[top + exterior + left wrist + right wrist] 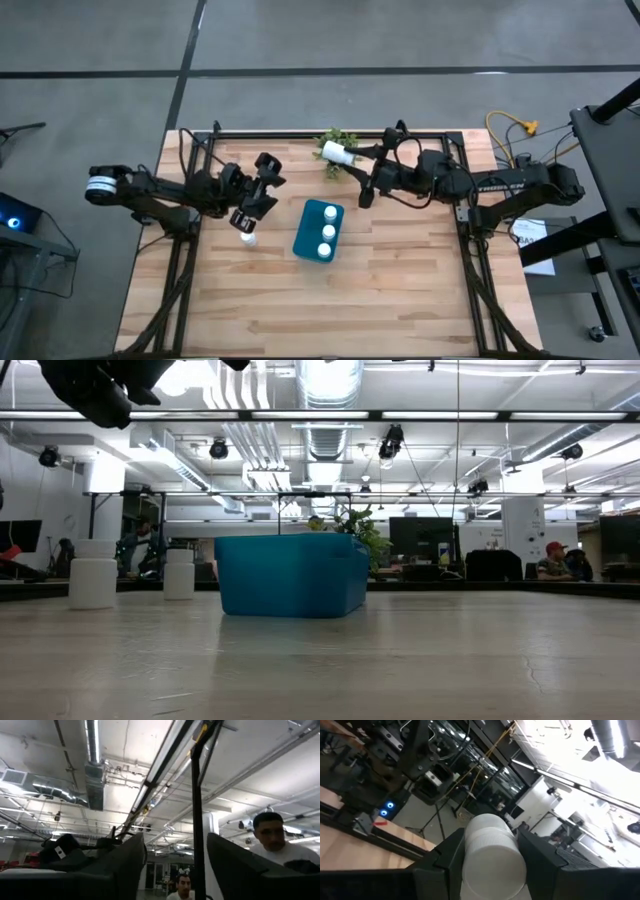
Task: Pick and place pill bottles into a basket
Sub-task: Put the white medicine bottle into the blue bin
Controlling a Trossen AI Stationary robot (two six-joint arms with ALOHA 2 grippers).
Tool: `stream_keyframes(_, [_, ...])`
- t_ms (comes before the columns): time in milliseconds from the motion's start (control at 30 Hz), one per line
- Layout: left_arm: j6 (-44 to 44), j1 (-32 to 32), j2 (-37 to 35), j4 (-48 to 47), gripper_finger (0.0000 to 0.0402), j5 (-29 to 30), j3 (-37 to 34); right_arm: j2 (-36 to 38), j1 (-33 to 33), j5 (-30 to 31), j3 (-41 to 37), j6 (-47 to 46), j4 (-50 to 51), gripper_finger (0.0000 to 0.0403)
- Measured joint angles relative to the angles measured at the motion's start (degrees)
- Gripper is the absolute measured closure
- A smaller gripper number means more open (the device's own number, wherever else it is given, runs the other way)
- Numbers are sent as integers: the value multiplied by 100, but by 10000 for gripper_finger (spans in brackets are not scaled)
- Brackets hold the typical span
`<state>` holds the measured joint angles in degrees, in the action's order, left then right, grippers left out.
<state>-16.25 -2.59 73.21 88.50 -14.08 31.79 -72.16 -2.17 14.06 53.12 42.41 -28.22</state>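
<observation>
Near the far edge of the worktop (400, 300), beside the small green plant (337, 140), the right hand (352, 157) is clenched on a pill bottle (338, 152), and the right wrist view confirms it: the white ribbed bottle sits squeezed between the two dark fingers (442, 862). From above, this bottle lies tilted, its long axis running roughly along the arm's reach rather than standing upright. The basket (319, 230) lies nearer the camera side and slightly leftward of that hand, well apart from it, its long axis running roughly front to back, with three white caps already showing inside. So the carry, as I judge it, must go toward the worktop's middle and down over the rim. The left hand (252, 205) hovers just left of the basket with its fingers spread and nothing between them; two more bottles stand on the wood just below it, about a basket's width from the basket's left wall
</observation>
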Motion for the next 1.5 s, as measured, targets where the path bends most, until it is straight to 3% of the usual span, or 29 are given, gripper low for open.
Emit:
stream_keyframes(233, [14, -4, -281, -129, 355, -443, -168, -2, 3, -115, 0, -246, 252, 257])
stream_keyframes(333, [179, -45, -590, -125, 394, -742, -454, -2, 2, -319, 0, -511, 585, 257])
stream_keyframes(533, [487, -83, -1485, -215, 373, -744, -1403, -7, 2, -407, 0, -828, 1077, 257])
stream_keyframes(767, [621, -85, -2260, -205, 350, 27, -2136, -7, -2, -562, 111, -1270, 1553, 257])
stream_keyframes(967, [620, -79, -2497, -243, 342, 47, -2177, -220, -31, -559, 969, -1739, 3036, 257])
stream_keyframes(1233, [610, -79, -2490, -254, 342, 47, -2175, -1102, -106, -915, 2484, -2376, 5128, 257])
stream_keyframes(1500, [517, -79, -2506, -250, 342, 41, -2177, -1915, -324, -1438, 3015, -2556, 5821, 257])
